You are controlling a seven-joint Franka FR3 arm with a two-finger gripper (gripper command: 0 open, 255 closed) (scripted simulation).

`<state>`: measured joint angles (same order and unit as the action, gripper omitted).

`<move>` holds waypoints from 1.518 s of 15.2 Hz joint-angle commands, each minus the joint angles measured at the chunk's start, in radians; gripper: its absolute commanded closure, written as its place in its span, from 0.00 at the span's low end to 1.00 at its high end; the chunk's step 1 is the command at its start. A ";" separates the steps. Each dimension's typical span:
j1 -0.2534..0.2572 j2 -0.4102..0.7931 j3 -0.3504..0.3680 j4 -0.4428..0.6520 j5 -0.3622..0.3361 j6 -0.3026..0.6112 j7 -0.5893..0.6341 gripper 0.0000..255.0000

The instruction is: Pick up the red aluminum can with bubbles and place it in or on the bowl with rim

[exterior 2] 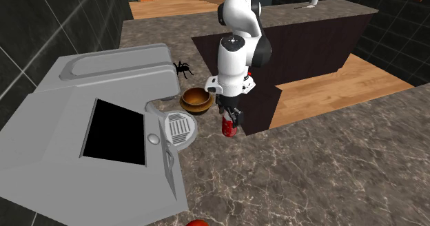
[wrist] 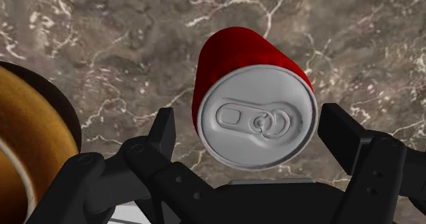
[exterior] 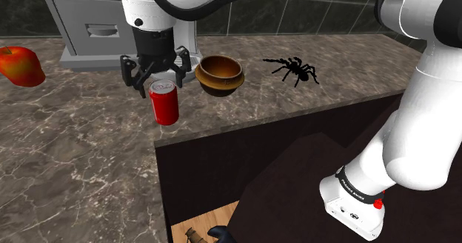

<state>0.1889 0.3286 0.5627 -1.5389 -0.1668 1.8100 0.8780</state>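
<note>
One red can (exterior: 164, 101) stands right below the one gripper (exterior: 157, 80), one brown bowl (exterior: 219, 75) sits just beside that gripper, one black spider (exterior: 295, 70) lies farther off beyond the bowl, and one red apple (exterior: 21, 65) lies well apart on the gripper's other side.

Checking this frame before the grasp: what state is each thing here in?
Can: upright on the counter, unopened, not held.
Fingers: open, one on each side of the can's top, not clasping it.
Bowl: upright, empty.
Spider: flat on the counter, apart from the bowl.
</note>
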 commanded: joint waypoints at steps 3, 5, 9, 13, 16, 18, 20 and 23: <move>0.000 0.000 0.000 -0.002 0.000 0.002 0.000 0.00; 0.000 0.000 0.000 -0.001 0.000 0.002 0.000 0.00; 0.000 0.000 0.000 -0.002 0.000 0.002 0.000 1.00; 0.000 0.000 0.000 -0.001 0.000 0.002 0.001 1.00; 0.001 -0.001 0.001 0.011 0.001 -0.011 0.000 1.00; 0.003 -0.002 0.002 0.036 0.002 -0.037 -0.002 1.00; 0.006 -0.002 0.003 0.064 0.002 -0.064 -0.003 1.00; 0.011 0.000 0.004 0.107 0.002 -0.106 -0.003 1.00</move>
<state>0.1966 0.3241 0.5668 -1.4521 -0.1626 1.7202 0.8748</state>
